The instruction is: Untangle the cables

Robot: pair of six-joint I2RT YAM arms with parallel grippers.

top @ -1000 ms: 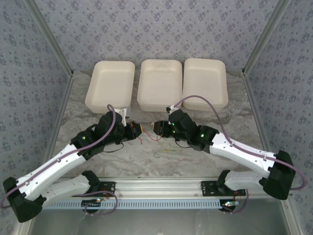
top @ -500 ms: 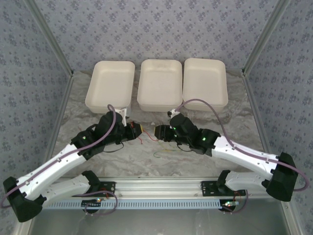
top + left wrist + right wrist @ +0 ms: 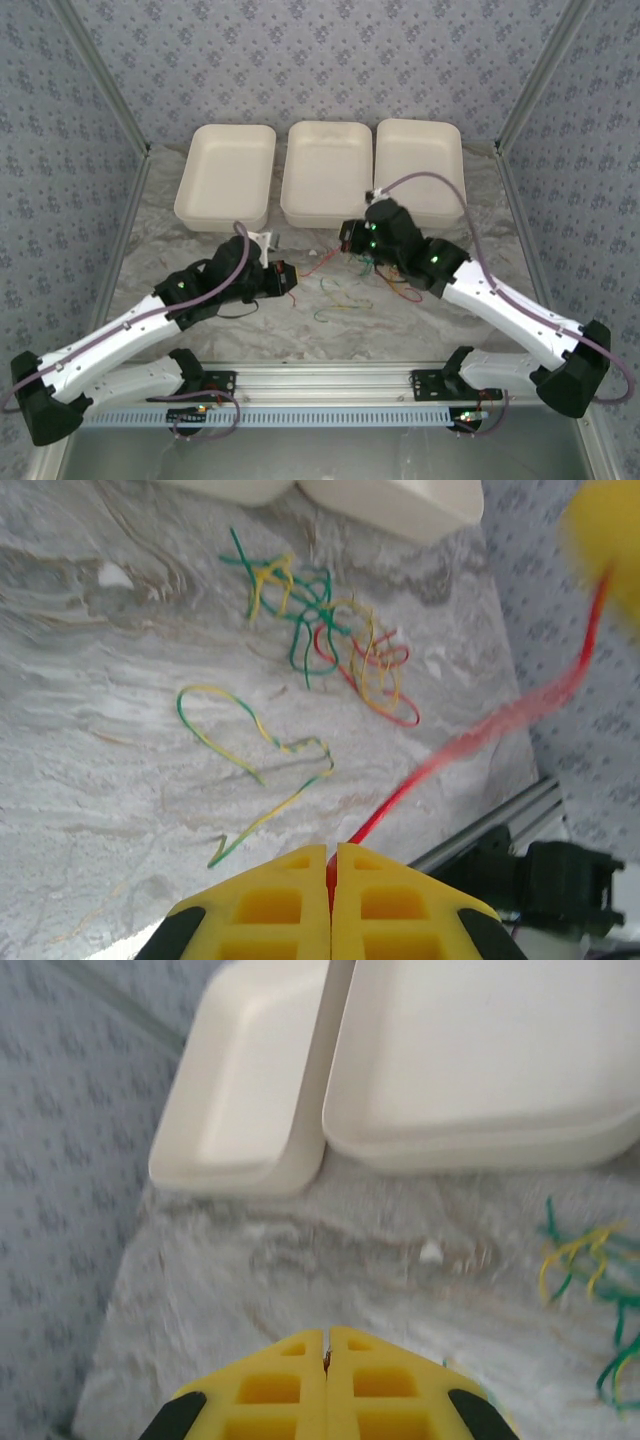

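The cables lie on the grey mat: a red, green and yellow tangle (image 3: 340, 645) (image 3: 385, 280) and a separate yellow-green cable (image 3: 250, 745) (image 3: 338, 308) in a loose loop. My left gripper (image 3: 332, 858) (image 3: 288, 276) is shut on a red cable (image 3: 470, 745). That cable stretches tight up and to the right, to a blurred yellow finger (image 3: 605, 525) of the other arm. My right gripper (image 3: 327, 1340) (image 3: 346, 238) is shut just in front of the middle tray, with a thin dark red tip pinched between its jaws. Green and yellow strands (image 3: 585, 1260) lie to its right.
Three empty white trays (image 3: 226, 175) (image 3: 325, 170) (image 3: 420, 168) stand in a row at the back; two of these trays (image 3: 250, 1090) (image 3: 500, 1050) lie ahead of the right wrist. A small white crumb (image 3: 431, 1252) is on the mat. A metal rail (image 3: 320, 378) runs along the near edge.
The right gripper has shut and pulled back and to the right, toward the trays. The left gripper has shifted slightly right. The cables between them have been drawn out and spread.
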